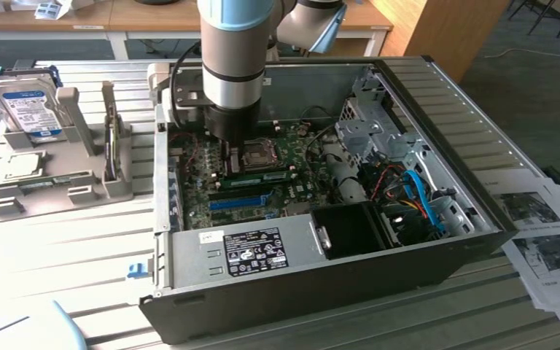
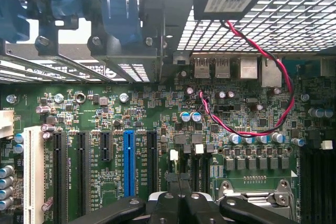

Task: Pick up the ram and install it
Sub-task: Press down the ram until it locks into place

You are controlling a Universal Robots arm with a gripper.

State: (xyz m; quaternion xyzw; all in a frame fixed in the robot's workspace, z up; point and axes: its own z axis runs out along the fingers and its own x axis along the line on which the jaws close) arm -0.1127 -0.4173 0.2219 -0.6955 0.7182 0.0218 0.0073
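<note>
In the exterior view my arm reaches down into the open computer case [image 1: 475, 131], and my gripper [image 1: 230, 166] hangs low over the green motherboard [image 1: 202, 197], left of the processor socket [image 1: 259, 152]. The ram [image 1: 262, 177], a narrow green strip with dark chips, stands on edge on the board. It runs from my fingertips toward the exterior view's right, between the socket and the bright blue slot [image 1: 236, 202]. The wrist view shows my gripper [image 2: 178, 182] shut, with the blue slot [image 2: 128, 161] on one side and the socket [image 2: 252, 200] on the other. Whether the fingers pinch the ram is hidden.
A silver hard drive with a blue label [image 1: 27, 109] stands in a grey rack [image 1: 41, 200] at the exterior view's left. Printed sheets [image 1: 542, 233] lie to the right of the case. A red-and-black cable [image 2: 278, 82] loops over the board near the rear ports.
</note>
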